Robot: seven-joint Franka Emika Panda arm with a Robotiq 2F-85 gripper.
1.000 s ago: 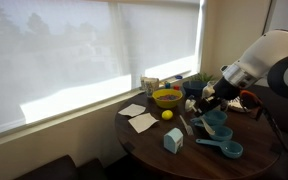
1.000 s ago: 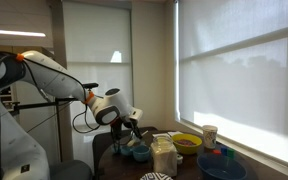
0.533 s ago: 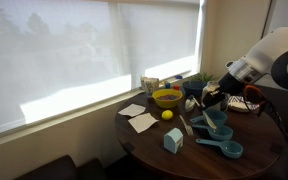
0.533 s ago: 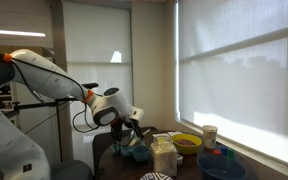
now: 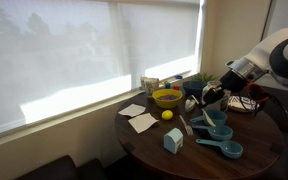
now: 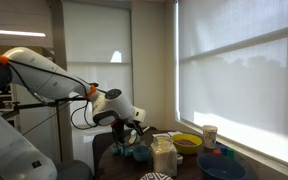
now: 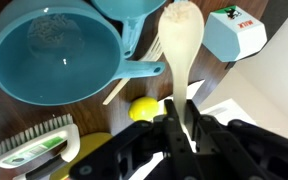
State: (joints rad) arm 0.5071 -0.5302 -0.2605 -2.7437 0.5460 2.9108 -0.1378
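Close to the wrist camera, the gripper (image 7: pixel 185 120) is clamped shut on the handle of a wooden spoon (image 7: pixel 180 40). The jaws press against the handle from both sides and the spoon's bowl points away from the wrist. The spoon hangs in the air above the dark surface (image 7: pixel 4 112) and touches nothing there. Its bowl looks bare.

Just beside the spoon lies a large teal measuring cup (image 7: pixel 54 55), with a second teal cup (image 7: pixel 134 10) at the edge of the frame. The spoon's bowl is outside both rims. White grains show in the bottom of the large cup. A lemon (image 7: pixel 144 108) sits near the spoon's handle. A small milk carton stands on the spoon's other side, and a brush (image 7: pixel 34 150) lies below the large cup.

Farther off, in an exterior view, a yellow bowl (image 5: pixel 167 98) and paper napkins (image 5: pixel 139 120) lie on the round surface. A paper cup (image 5: pixel 150 85) stands before the window blind (image 5: pixel 74 60).

Judging from how things lie, the grasp and lift of the spoon are done. The spoon has not gone into either cup or the yellow bowl, and it has not been set down.
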